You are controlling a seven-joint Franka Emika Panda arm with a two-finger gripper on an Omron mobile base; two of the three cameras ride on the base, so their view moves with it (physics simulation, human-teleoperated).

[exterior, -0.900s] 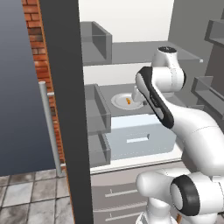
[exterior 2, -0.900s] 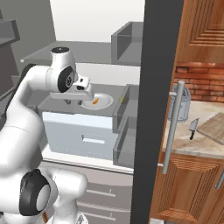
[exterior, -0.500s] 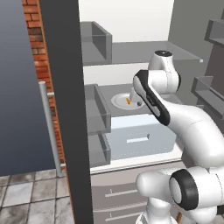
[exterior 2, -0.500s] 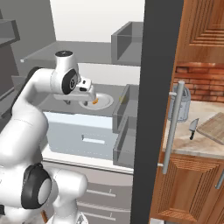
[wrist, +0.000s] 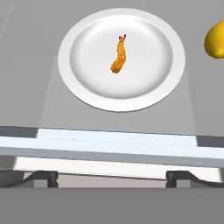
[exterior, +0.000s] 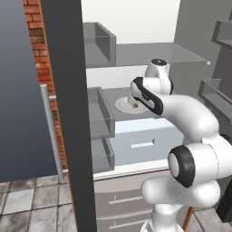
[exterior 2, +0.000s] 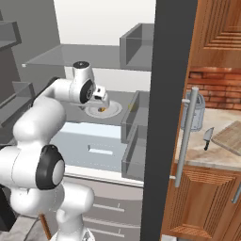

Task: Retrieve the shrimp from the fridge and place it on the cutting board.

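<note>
The shrimp (wrist: 119,56) is a small curved orange piece lying in the middle of a round white plate (wrist: 83,83) on a shelf inside the open fridge (exterior: 136,54). It also shows as an orange speck, the shrimp (exterior: 134,105) (exterior 2: 101,110). My gripper (wrist: 111,177) (exterior 2: 100,100) (exterior: 134,97) hangs just above the plate's near side, open, its fingertips (wrist: 43,176) spread wide with nothing between them. The cutting board (exterior 2: 230,136) lies on the counter right of the fridge.
A yellow fruit (wrist: 215,40) sits on the shelf beside the plate. A glass shelf (exterior: 154,54) spans above the hand and a pale drawer (exterior: 142,140) sits below. Door bins (exterior 2: 134,122) flank the opening. A knife (exterior 2: 208,138) and a grey jar (exterior 2: 200,110) stand near the board.
The jaws have spread from half open to wide. The hand has edged slightly further in over the plate. The shrimp and plate have not moved.
</note>
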